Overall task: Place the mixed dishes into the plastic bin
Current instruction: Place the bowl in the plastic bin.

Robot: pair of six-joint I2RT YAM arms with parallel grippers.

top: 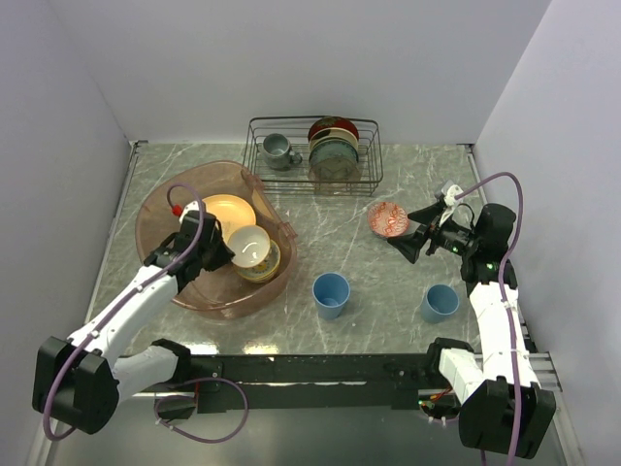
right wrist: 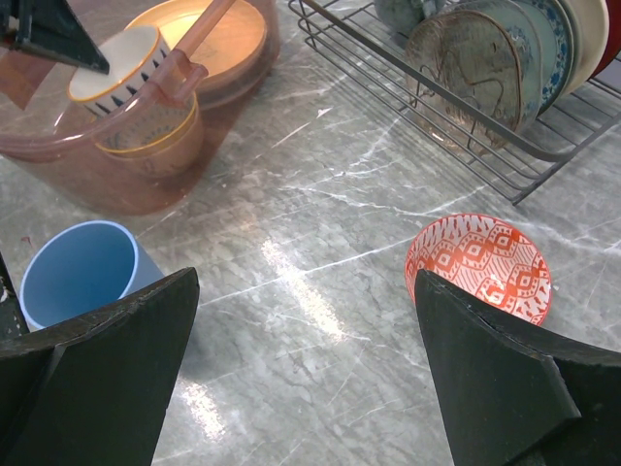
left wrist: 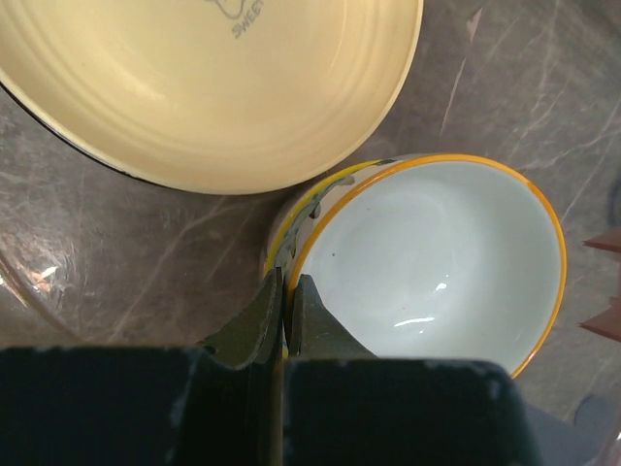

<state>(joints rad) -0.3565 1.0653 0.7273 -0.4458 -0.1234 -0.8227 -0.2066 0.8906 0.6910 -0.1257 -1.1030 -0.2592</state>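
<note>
- Top external view sets the plastic bin (top: 155,209) on the left half of the table (top: 349,252). A yellow-orange plate (top: 228,209) and the cream bowl (top: 249,245) are inside it, and the left gripper (top: 221,249) hangs over the bin holding that bowl.
- Only this view takes in both cups. The left light-blue cup (top: 331,293) stands near the bin's front corner and the right light-blue cup (top: 440,302) stands well apart from it; both are upright on the table, outside the bin.
- Left wrist view alone settles the left jaws: they are closed on the bowl's orange rim, holding the bowl.
- Right wrist view shows the right gripper (right wrist: 303,291) spread wide and holding nothing, above bare table. The red-patterned bowl (right wrist: 480,267) sits upright just ahead of its right finger, well outside the bin.
- That view also shows dark marks on the cream bowl's outer wall.
- The wire rack (top: 315,180) at the far edge holds a grey mug (top: 279,150) and upright plates (top: 335,146).
</note>
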